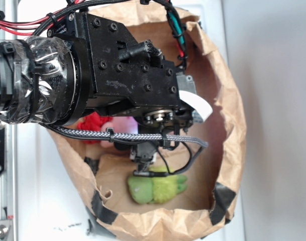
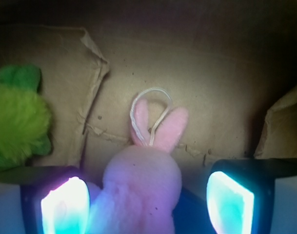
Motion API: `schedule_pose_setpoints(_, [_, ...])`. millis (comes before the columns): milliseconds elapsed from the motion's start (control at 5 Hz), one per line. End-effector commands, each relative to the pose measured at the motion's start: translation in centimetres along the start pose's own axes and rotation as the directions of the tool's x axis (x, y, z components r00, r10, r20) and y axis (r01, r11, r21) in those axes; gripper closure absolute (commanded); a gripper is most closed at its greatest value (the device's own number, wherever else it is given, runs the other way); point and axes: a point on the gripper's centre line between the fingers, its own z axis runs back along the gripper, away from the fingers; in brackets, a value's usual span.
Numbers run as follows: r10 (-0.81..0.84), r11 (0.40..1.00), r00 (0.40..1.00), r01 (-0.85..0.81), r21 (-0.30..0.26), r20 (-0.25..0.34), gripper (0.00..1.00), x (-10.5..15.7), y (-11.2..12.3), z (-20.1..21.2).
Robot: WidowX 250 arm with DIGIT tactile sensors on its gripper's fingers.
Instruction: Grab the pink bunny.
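Two glowing pads (image 2: 65,207) of my gripper (image 2: 147,207) stand wide apart at the bottom of the wrist view, jaws spread and closed on nothing, with the pink bunny (image 2: 141,185) lying between them (touching the left pad or not, can't tell). Its ears (image 2: 170,127) and thin white loop (image 2: 150,100) point away from me over the brown paper floor (image 2: 211,83), green fuzzy plush (image 2: 16,124) off to the left. From outside, my arm (image 1: 117,65) reaches down into the paper bag (image 1: 228,115), bunny mostly hidden under it, red ruffled ball (image 1: 95,126) beside it.
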Motion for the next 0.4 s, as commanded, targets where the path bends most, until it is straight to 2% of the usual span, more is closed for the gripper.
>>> schedule_pose_setpoints(0, [-0.051,0.999,0.998,0.052,0.008,-0.041,0.00,-0.53,-1.04,-0.13])
schedule_pose_setpoints(200, [-0.066,0.998,0.997,0.067,0.016,-0.050,0.00,-1.33,-1.23,-0.04])
